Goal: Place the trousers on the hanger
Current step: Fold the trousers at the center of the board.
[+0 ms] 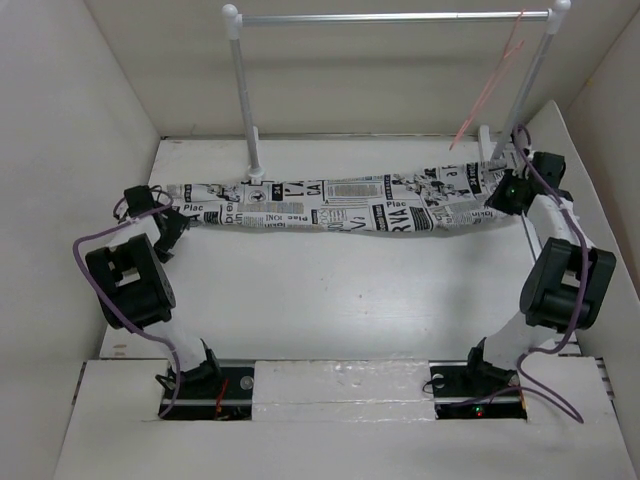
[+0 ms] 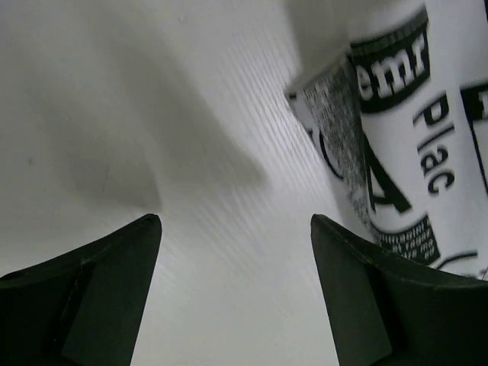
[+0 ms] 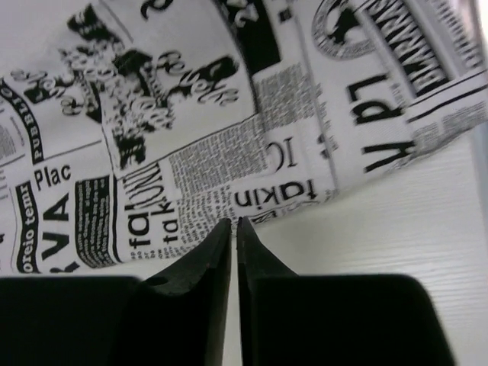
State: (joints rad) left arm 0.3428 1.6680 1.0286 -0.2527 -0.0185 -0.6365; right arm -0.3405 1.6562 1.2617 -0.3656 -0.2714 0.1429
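The trousers (image 1: 340,205) lie stretched in a long band across the far half of the desk (image 1: 340,300), running from near its left edge to near its right edge, just in front of the rack's feet. None of the cloth is on the hanger (image 1: 480,100) yet. The hanger hangs tilted from the right end of the rack's silver crossbar (image 1: 395,17), above the far right corner.

The step in hand looks like taking hold of the two ends of the garment. The left gripper (image 1: 176,218) sits at the left end with its fingers (image 2: 114,290) well apart and only bare desk between them; in the left wrist view the trouser end (image 2: 412,152) lies off to the side of one finger, not between the two. The right gripper (image 1: 506,190) is at the right end, its fingers (image 3: 206,267) pressed together. Whether they have nipped any cloth I cannot tell.

The next move probably calls for the left gripper to shift over the cloth and close. Both ends would then need lifting together so the band clears the desk.

In the way are the rack's right post (image 1: 530,80) and its foot, which stand close beside the right gripper and under the hanger. The hanger's thin rods also leave little room to thread the fabric.
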